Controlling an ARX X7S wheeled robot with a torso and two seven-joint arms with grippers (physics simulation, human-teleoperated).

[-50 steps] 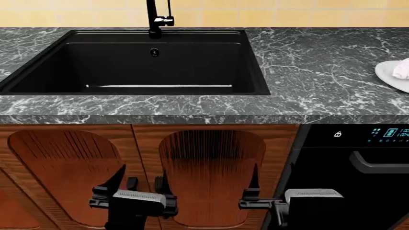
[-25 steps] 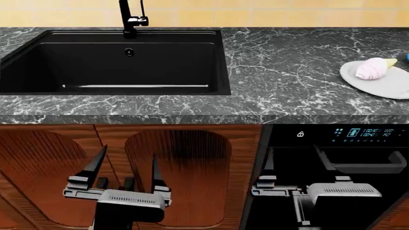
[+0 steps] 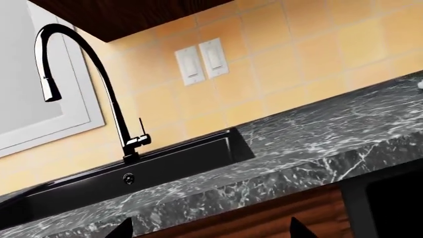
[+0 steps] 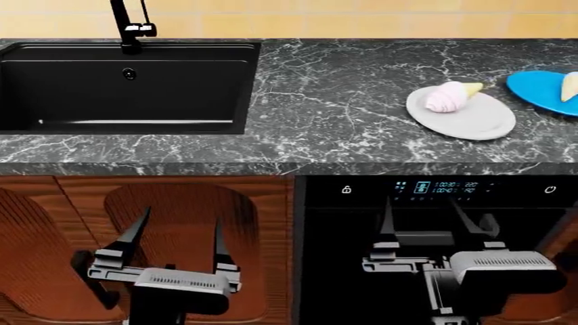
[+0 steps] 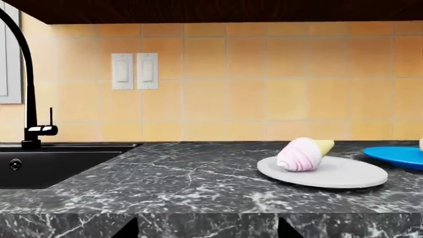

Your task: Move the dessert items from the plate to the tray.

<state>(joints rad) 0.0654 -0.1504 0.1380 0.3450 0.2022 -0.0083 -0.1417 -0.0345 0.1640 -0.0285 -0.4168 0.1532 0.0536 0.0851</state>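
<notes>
- The pink cone (image 4: 449, 96) lies on its side on the white plate (image 4: 483, 120), which sits on the counter (image 4: 343, 101) to the right of the sink (image 4: 118, 84).
- Its long axis runs from the scoop, nearer the sink, to the wafer tip, pointing away from the sink toward the blue plate (image 4: 532, 88).
- The second cone (image 4: 569, 85) lies on the blue plate, at the frame edge.
- The right gripper (image 4: 424, 227) hangs below the counter, almost under the white plate, fingers spread and empty.
- The left gripper (image 4: 176, 237) is spread too, nearer the sink, well apart from the plate.
- I judge the right arm is the nearer one; it must rise and reach forward.
- The tray is not in view.
</notes>
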